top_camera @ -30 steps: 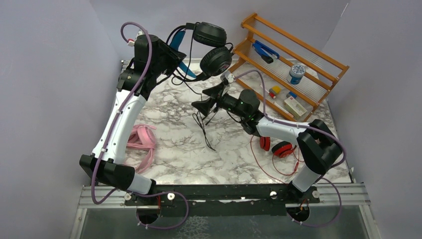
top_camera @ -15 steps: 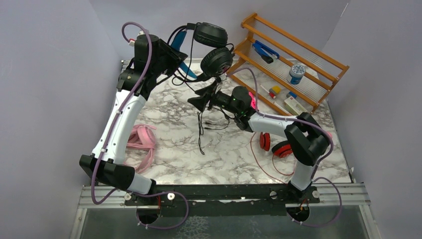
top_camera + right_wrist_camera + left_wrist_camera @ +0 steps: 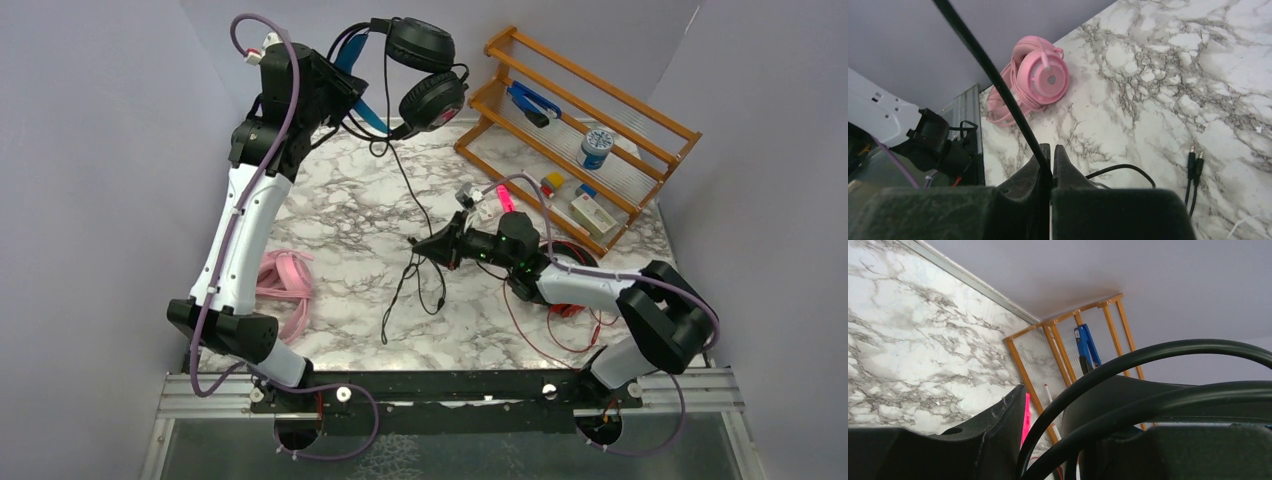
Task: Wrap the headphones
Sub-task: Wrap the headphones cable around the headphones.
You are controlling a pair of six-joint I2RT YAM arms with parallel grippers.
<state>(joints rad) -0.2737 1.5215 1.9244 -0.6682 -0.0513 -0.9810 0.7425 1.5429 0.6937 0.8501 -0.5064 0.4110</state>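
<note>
While the overhead camera is showing the left gripper [image 3: 354,96] clamping the black over-ear headset with a blue headband [image 3: 432,102] and holding it aloft at the back of the white marble tabletop [image 3: 340,210], the left wrist camera is giving clear black arcs with the marble and the wooden rack behind. The right gripper [image 3: 428,246] is hanging low over the marble. Its wrist view is showing its fingers [image 3: 1068,170] pressing together on the thin black cable [image 3: 978,60], with the pink headset [image 3: 1040,80] lying behind. The red headset [image 3: 568,303] is lying mostly hidden under the right arm.
</note>
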